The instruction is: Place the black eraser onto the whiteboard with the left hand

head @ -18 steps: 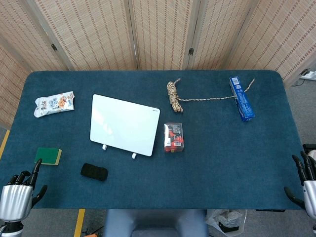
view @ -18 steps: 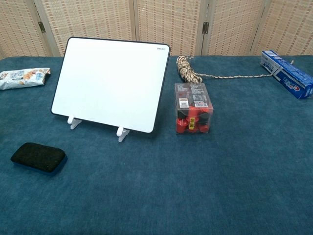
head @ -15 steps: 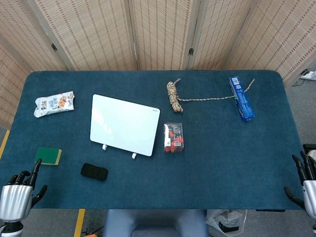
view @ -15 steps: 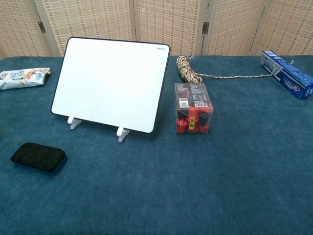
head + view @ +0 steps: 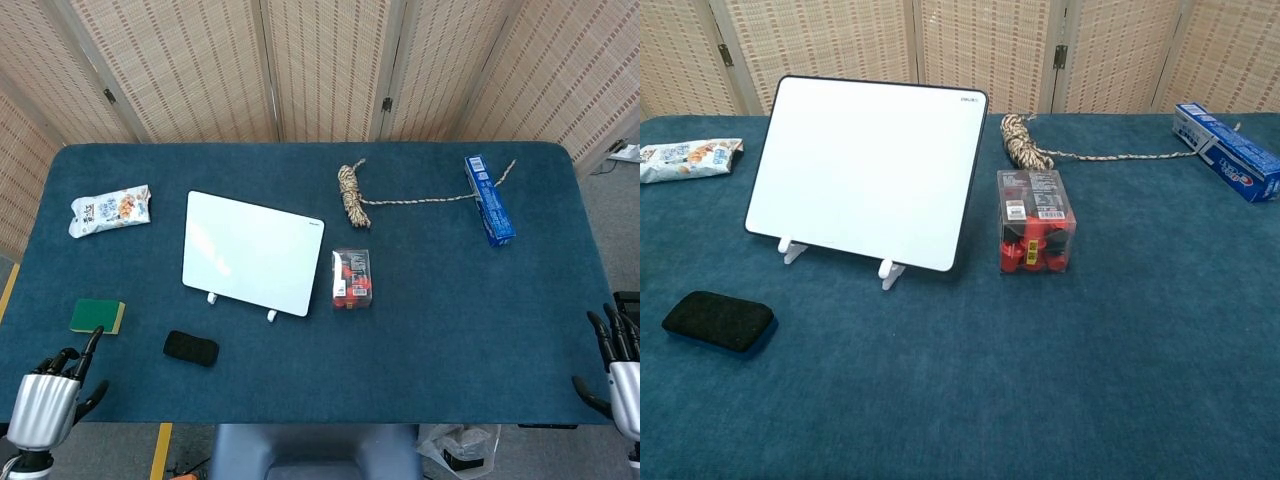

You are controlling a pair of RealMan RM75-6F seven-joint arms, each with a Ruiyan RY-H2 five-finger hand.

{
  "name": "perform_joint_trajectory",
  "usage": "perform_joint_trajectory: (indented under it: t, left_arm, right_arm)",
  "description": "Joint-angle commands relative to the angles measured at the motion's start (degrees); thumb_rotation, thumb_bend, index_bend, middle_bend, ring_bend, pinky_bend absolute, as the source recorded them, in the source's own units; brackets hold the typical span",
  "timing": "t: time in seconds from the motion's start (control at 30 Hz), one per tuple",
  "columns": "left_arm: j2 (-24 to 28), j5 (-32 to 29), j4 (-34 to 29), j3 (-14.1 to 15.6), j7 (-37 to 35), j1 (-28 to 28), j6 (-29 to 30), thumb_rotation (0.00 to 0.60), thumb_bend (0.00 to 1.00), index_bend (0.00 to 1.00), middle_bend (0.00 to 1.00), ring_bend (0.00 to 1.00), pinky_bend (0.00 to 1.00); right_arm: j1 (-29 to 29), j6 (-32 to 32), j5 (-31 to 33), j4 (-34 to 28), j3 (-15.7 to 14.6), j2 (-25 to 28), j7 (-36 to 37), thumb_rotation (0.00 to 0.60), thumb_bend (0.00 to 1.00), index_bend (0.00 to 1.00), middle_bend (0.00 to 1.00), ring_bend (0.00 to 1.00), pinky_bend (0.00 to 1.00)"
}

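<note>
Head view: task not started, by the look of it. The flat black oval eraser (image 5: 190, 347) lies on the dark blue felt-covered surface (image 5: 450, 330), near the front edge, just in front of the white rectangular whiteboard (image 5: 250, 252) and apart from it. The board is propped on two small white feet, nothing on its face. The silver-backed left hand (image 5: 48, 398) hangs off the front-left corner of the surface, fingers apart, holding nothing; the eraser is well to its right. A green sponge block (image 5: 97, 316) sits between that hand and the board's left side. The right hand (image 5: 617, 370) is at the front-right corner, fingers spread, empty too.

Chest view: neither hand shows. The eraser (image 5: 718, 320) rests flat at lower left, untouched; the whiteboard (image 5: 868, 171) leans back on its feet behind it, with a clear box of red items (image 5: 1036, 221) just to its right.

Left to do, as I judge it: everything: reach, grasp, lift, set on the board. The tilted face may let the eraser slide.
</note>
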Motion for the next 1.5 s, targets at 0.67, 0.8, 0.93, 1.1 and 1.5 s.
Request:
perform_joint_trajectory:
  t: [0.67, 0.8, 0.93, 1.1, 1.5]
  left_arm:
    - [5.85, -15.20, -18.64, -1.23, 3.35, -13.97, -32.59, 0.600, 0.24, 0.27, 1.00, 1.00, 1.00]
    - [3.52, -15.71, -15.83, -1.95, 3.33, -15.42, -33.62, 0.600, 0.24, 0.27, 1.00, 1.00, 1.00]
    - [1.91, -16.48, -13.94, -2.40, 1.34, -16.75, -34.89, 0.600, 0.24, 0.28, 1.00, 1.00, 1.00]
    - [-0.81, -16.50, -10.11, -1.93, 3.80, -18.20, -36.36, 0.600, 0.24, 0.29, 1.00, 1.00, 1.00]
    - [-5.01, -20.94, -4.42, -2.39, 4.62, -20.73, -40.08, 0.600, 0.24, 0.29, 1.00, 1.00, 1.00]
  right_arm:
    - [1.14, -0.87, -0.41, 0.58, 0.20, 0.29, 1.49, 0.600, 0.27, 0.00, 0.00, 0.01, 0.13]
    - [1.13, -0.83, -0.26, 0.57, 0.23, 0.31, 1.52, 0.600, 0.27, 0.00, 0.00, 0.01, 0.13]
    - [1.01, -0.54, -0.13, 0.64, 0.31, 0.43, 1.99, 0.600, 0.27, 0.00, 0.00, 0.01, 0.13]
    - [0.92, -0.38, -0.12, 0.69, 0.26, 0.66, 2.70, 0.600, 0.27, 0.00, 0.00, 0.01, 0.13]
    - [0.49, 0.46, -0.32, 0.90, 0.17, 0.90, 3.98, 0.600, 0.27, 0.00, 0.00, 0.01, 0.13]
